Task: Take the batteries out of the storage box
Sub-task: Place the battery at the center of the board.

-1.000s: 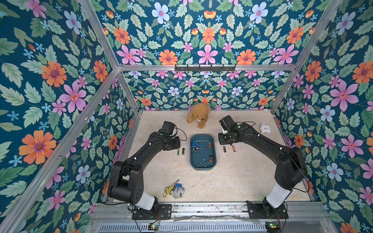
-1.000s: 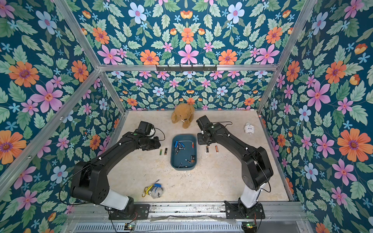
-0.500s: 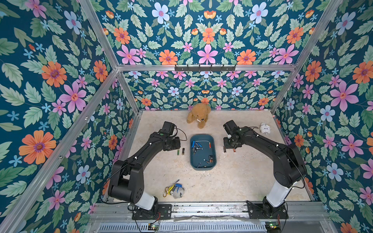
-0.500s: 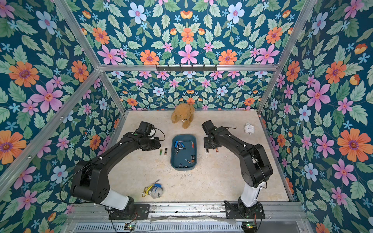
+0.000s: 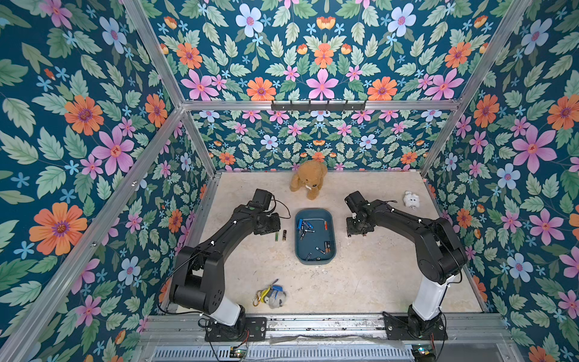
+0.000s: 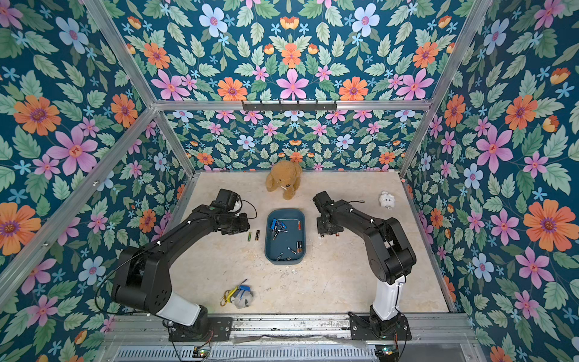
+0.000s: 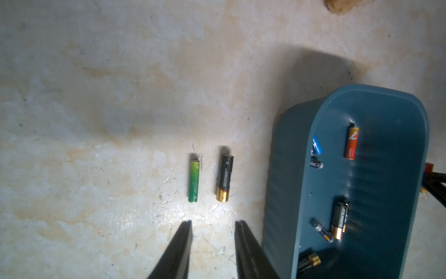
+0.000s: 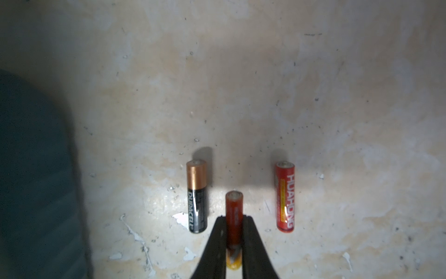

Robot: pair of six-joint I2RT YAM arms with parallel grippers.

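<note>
Two batteries (image 8: pixel 197 195) lie on the surface (image 8: pixel 241 84) near the blue box (image 5: pixel 319 239), and the right end effector (image 8: pixel 234 219) is clenched on an orange battery (image 8: pixel 233 205) between them; I'd lay it flat in that gap and release without nudging either. The left end effector (image 7: pixel 213 224) hangs released, empty; more batteries (image 7: pixel 339 219) sit in the box, and whether the orange one touches down is unclear.

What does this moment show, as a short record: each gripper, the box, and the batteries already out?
left gripper: open, empty, above the table near the green battery and black battery
right gripper: shut on orange-red battery, between the Duracell battery and red battery
storage box: several batteries left inside
out on table: four lying, two on each side of the box
task: unfinished
</note>
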